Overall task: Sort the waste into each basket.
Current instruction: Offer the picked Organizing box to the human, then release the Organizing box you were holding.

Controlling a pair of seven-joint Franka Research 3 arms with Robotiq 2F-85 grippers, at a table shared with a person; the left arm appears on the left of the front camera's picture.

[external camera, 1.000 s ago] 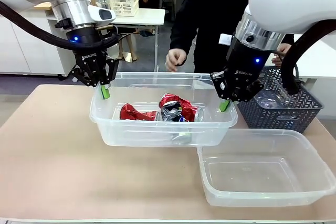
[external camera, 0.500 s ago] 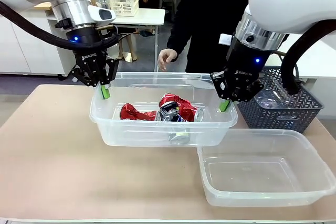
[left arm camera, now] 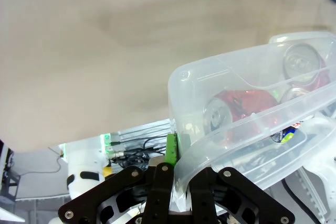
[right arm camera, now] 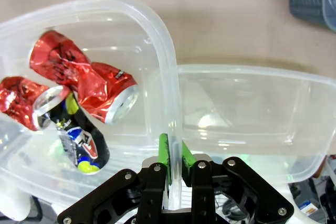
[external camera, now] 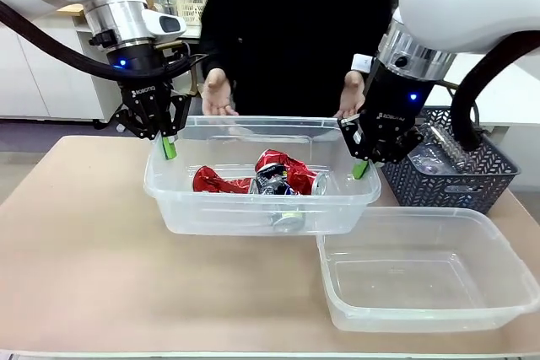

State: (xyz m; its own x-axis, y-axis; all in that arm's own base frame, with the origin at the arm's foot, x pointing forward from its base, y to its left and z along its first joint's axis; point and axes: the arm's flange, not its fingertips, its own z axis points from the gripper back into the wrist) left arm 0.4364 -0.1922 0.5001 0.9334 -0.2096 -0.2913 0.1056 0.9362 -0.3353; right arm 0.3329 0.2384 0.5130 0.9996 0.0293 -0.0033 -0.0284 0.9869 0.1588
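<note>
**Tub [external camera: 253, 212] of cans [external camera: 283, 174] pinched at both ends**

On the left, left pincer [external camera: 169, 147] pinching the left rim of the clear tub, green pads pressed onto the plastic. Inside the tub, crushed red cans in a heap near the middle. Behind the far rim, one hand [external camera: 215, 94] of a person, open, and the other hand [external camera: 348, 100] farther right. Next, right pincer [external camera: 361, 169] pinching the right rim of the same tub. Lower right, an empty tub [external camera: 472, 292] on the bench [external camera: 84, 242], just beside the first. Behind it, a dark basket [external camera: 472, 187] with clear plastic rubbish [external camera: 430, 159] inside.
</note>
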